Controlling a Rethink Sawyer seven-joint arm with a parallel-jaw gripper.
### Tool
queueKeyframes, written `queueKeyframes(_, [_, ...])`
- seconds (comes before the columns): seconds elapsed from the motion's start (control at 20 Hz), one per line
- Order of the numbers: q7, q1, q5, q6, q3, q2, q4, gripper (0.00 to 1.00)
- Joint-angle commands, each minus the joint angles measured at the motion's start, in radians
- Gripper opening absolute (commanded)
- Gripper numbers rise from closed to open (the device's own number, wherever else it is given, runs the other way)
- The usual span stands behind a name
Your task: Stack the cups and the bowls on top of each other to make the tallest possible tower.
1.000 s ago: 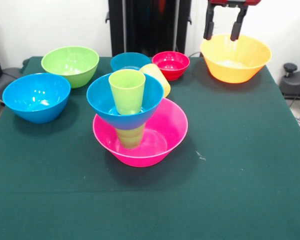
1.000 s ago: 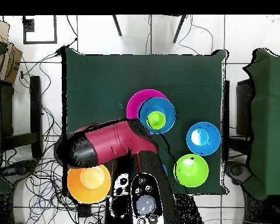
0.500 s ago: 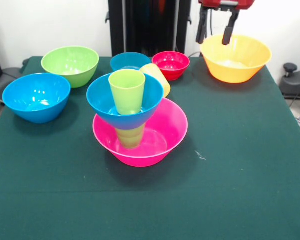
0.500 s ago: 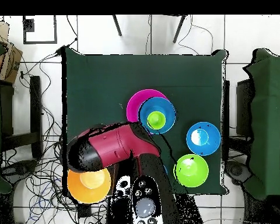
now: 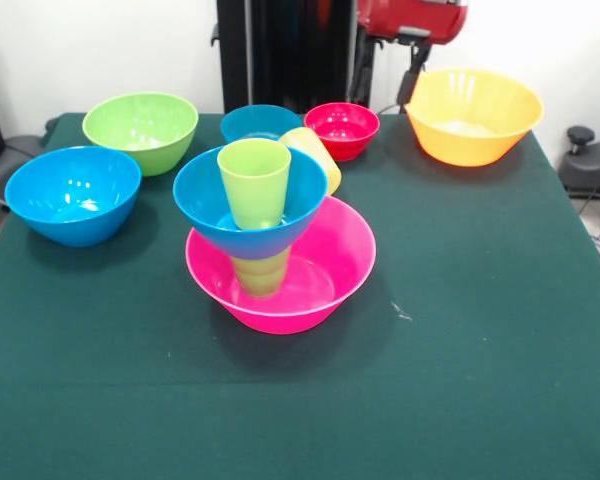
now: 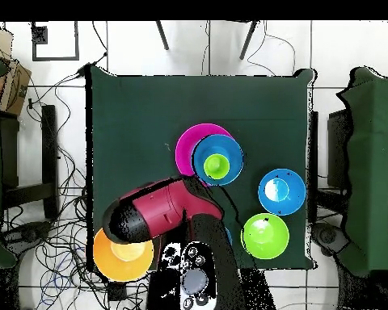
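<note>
The tower stands mid-table: a wide pink bowl (image 5: 350, 250) holds a green cup (image 5: 260, 272), which carries a blue bowl (image 5: 205, 205) with another green cup (image 5: 255, 180) upright inside. From overhead the tower shows as the pink bowl (image 6: 187, 141), the blue bowl (image 6: 231, 160) and the cup (image 6: 217, 165). A yellow-orange cup (image 5: 317, 155) lies tilted just behind it. My gripper (image 5: 388, 92) hangs open and empty at the back, between the red bowl (image 5: 342, 128) and the orange bowl (image 5: 470, 115). One finger (image 5: 413, 80) shows beside the orange bowl's rim.
A lime green bowl (image 5: 140, 130) and a medium blue bowl (image 5: 72, 193) sit at the left, with a small blue bowl (image 5: 255, 120) behind the tower. Overhead, the red arm (image 6: 153, 211) partly covers the orange bowl (image 6: 120, 257).
The gripper has moved left in the front view, from above the orange bowl to the gap beside the red bowl. It stays open and empty. The bowls and cups have not moved.
</note>
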Motion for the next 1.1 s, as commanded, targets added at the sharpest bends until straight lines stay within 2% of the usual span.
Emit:
queueKeyframes(0.05, [0.099,0.05,-0.101,-0.056,-0.054,0.062,0.044,1.0])
queueKeyframes(0.35, [0.07,0.069,-0.08,-0.029,-0.071,0.032,0.083,1.0])
queueKeyframes(0.4, [0.085,0.073,-0.094,-0.057,-0.085,0.055,0.092,1.0])
queueKeyframes(0.9, [0.079,0.078,-0.089,-0.116,-0.114,0.087,0.111,1.0])
queueKeyframes(1.1, [0.115,0.084,-0.087,-0.193,-0.136,0.147,0.12,1.0])
